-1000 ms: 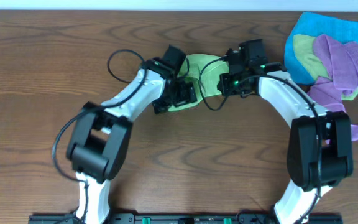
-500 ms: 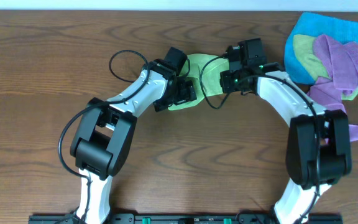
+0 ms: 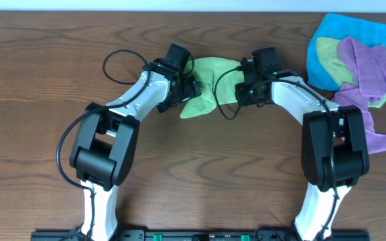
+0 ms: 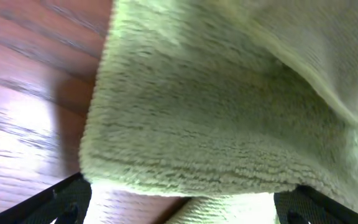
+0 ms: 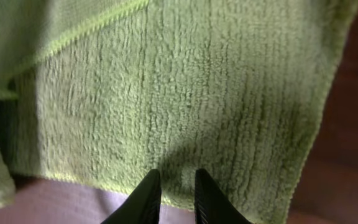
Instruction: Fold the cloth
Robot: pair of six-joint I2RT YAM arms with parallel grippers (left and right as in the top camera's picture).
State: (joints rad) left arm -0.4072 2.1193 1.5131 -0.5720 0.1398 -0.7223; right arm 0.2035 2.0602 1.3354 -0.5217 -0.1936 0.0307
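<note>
Cloth [image 3: 210, 87] is lying part-folded on the table [image 3: 39, 167] between both arms. Left gripper [image 4: 188, 202] is standing spread wide around a fold. Right gripper [image 5: 173, 190] is sitting nearly pressed together over the hem, and whether it is pinching I cannot tell. It needs a sure pinch, carried level so the edges meet.

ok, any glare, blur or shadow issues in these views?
Overhead: even light, sharp, though the cloth is only partly visible. Left wrist: the cloth is too close, so focus is soft, and there is bright glare on the table at left. Right wrist: the pile is crisp mid-frame, with a dark shadow on it just ahead of the right gripper; the right edge is dim.
</note>
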